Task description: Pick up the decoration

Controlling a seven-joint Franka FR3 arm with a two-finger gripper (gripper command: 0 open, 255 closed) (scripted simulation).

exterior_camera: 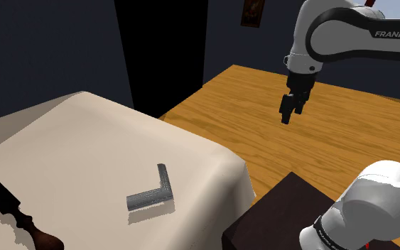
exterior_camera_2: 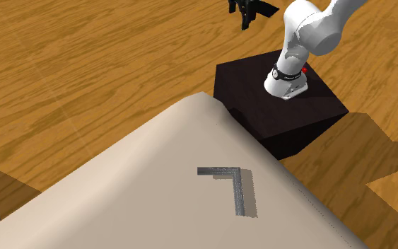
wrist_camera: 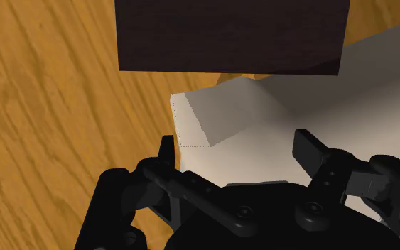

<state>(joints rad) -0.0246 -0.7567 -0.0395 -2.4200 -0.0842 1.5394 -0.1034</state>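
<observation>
The decoration, a grey metallic L-shaped piece, lies flat on the cream-covered bench, on the part of the top nearest the dark box stand. Nothing touches it. In the second exterior view the decoration sits a little in from the bench's rounded edge, with the stand just beyond that edge. Well apart from it, toward the shoulder view's lower left, a dark object with a flat black head and a turned brown handle rests on the same cloth. From the stand the white arm rises at the shoulder view's lower right. A higher link crosses the top of that view, and the forearm bends down so that the black gripper hangs pointing downward over the wooden floor. It is high above the boards, off to the side of the bench, and well apart from the decoration. From the wrist view the gripper stands wide, its two fingers apart with nothing between them. Past the fingers lie a cream corner of the bench and the stand's dark top. Behind the bench, between dark blue walls, there is a black area.
</observation>
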